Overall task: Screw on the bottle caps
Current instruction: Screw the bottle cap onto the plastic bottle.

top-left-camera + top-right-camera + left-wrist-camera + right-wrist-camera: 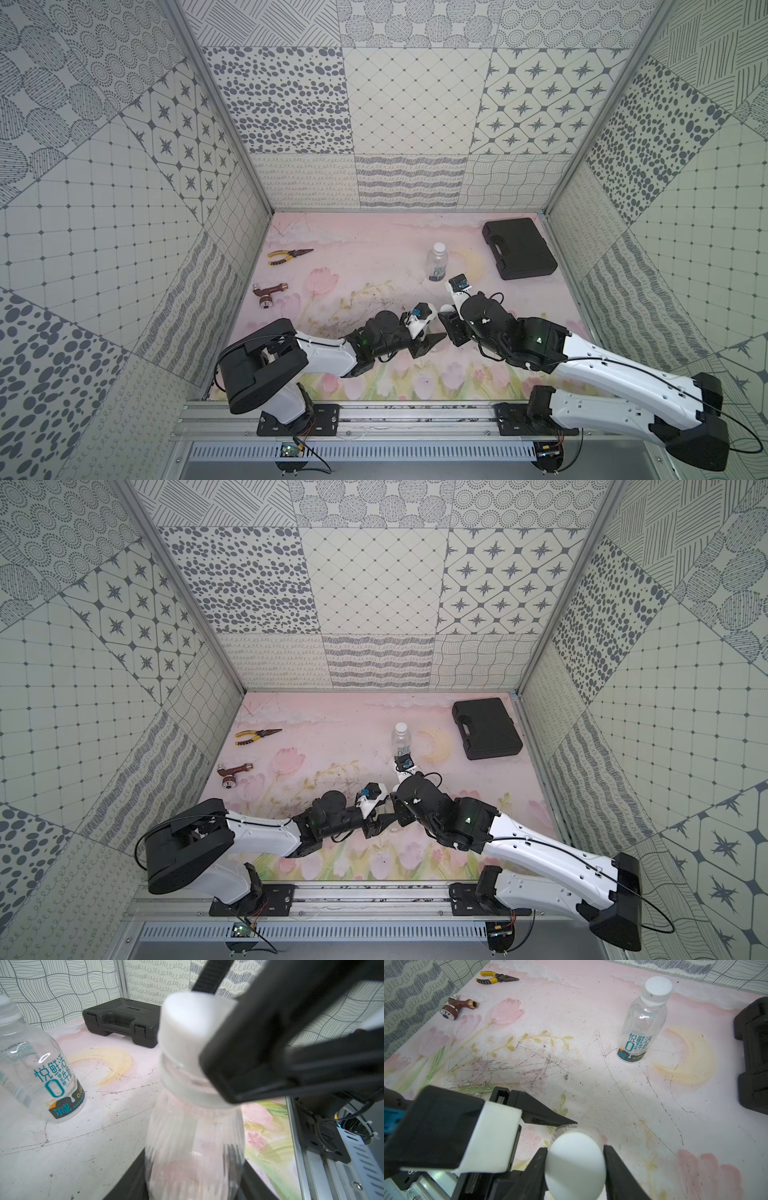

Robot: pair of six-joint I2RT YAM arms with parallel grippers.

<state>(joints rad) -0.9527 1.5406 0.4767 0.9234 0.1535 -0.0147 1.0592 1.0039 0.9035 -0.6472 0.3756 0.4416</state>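
Note:
My left gripper (193,1188) is shut on the body of the taller clear bottle (193,1142), which it holds upright near the front middle of the mat. A white bottle cap (575,1167) sits on that bottle's neck. My right gripper (575,1148) comes from above and is part open around this cap, one black finger (249,1053) on each side. In both top views the two grippers meet, left (432,338) and right (448,318), and hide most of the bottle. The shorter bottle (437,264) with the blue-white label stands alone further back, with its white cap (658,987) on it.
A black plastic case (519,248) lies at the back right. Yellow-handled pliers (289,255) and a brown tap fitting (268,293) lie at the left. The patterned walls close in three sides, and a metal rail (415,415) runs along the front.

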